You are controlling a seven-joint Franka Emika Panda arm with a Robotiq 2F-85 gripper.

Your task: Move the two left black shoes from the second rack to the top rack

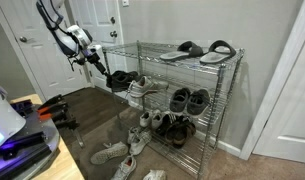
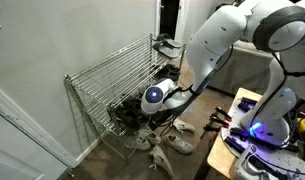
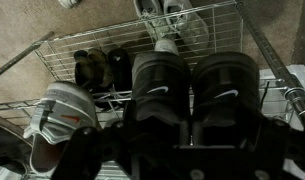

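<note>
Two black shoes on second rack, end effector seemingly just beside

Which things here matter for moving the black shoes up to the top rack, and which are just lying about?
Job: black shoes, second rack, top rack, gripper.
Lying about: slides, white sneaker beside the black shoes, floor sneakers, lower-tier shoes.

slides on top rack | lace-up shoes beside sneakers on second rack | loose shoes on floor
</note>
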